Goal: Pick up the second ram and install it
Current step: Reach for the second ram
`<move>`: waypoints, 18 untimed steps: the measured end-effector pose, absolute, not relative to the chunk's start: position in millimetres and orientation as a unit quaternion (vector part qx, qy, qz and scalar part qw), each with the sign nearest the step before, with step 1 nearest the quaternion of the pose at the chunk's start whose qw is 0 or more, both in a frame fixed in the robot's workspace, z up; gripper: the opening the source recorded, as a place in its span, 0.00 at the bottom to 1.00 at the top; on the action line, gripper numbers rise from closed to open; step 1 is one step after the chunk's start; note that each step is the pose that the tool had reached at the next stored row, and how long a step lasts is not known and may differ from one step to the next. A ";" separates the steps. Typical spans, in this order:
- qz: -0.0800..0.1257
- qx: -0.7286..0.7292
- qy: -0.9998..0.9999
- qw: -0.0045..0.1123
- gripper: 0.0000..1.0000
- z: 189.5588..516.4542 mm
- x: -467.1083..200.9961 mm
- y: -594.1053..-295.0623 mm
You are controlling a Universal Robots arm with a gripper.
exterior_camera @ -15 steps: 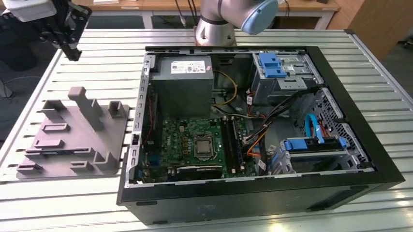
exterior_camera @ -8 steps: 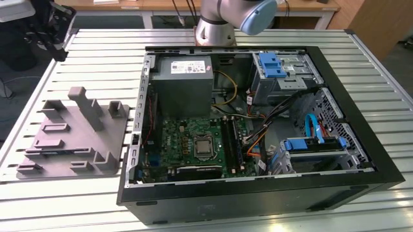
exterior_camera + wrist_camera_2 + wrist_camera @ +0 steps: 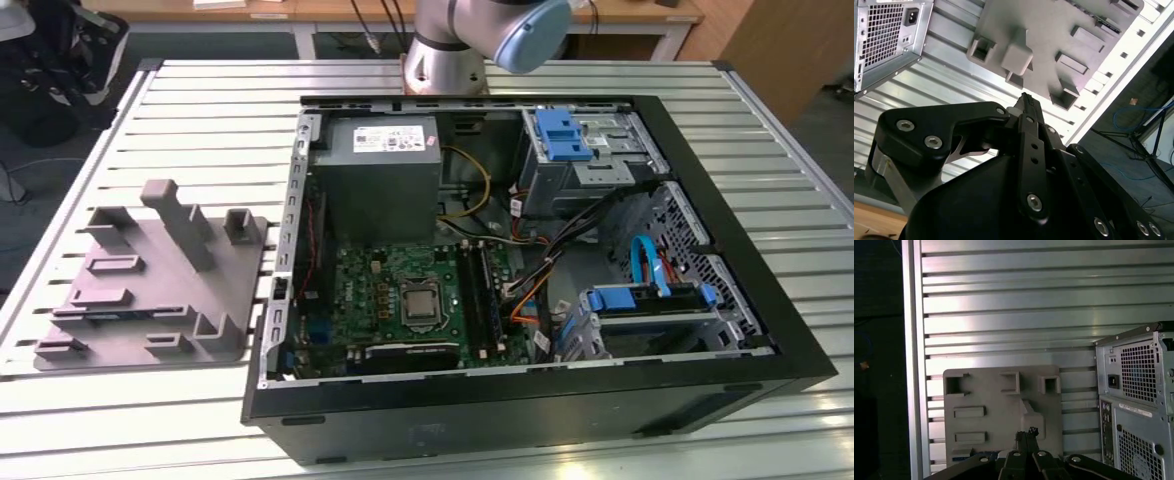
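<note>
Although the second ram (image 3: pixel 127 312) cannot be made out with certainty, a thin bluish-green strip lying in a recess of the grey fixture tray (image 3: pixel 154 280), at the lower left of the exterior view, is most probably it. The tray rests on the slatted desk (image 3: pixel 200 110) just beside the open computer case (image 3: pixel 534 405), on the exterior view's left. In the first wrist view the second ram (image 3: pixel 961 458) shows along one edge of the tray. The pincer (image 3: pixel 1026 100), seen in both wrist views, has its fingers drawn together with nothing visible between them; it hangs over the tray, well apart from it, and touches no part. Inside the case the motherboard (image 3: pixel 387 290) lies exposed, with the long black memory slots (image 3: pixel 483 295) at centre frame, right of the processor socket; whether one is already filled cannot be told. Finding: the step in hand is the approach for the pick-up; the ram is neither grasped nor installed. Judgement: the grasp calls for the fingers to part, for the pincer to be brought over the occupied recess and squared to the stick's long thin edge, and for a straight descent clear of the tray's raised posts.
</note>
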State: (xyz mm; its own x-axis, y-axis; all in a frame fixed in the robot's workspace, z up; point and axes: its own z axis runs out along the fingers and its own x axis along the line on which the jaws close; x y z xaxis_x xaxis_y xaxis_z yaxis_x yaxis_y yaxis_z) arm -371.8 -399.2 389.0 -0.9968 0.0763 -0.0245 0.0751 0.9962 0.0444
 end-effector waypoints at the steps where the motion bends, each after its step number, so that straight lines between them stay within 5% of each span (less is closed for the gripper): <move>1: 0.022 0.038 0.999 0.013 0.10 388.6 -373.6 -399.6; 18: 0.022 0.038 0.999 0.013 0.10 368.5 -396.1 -417.2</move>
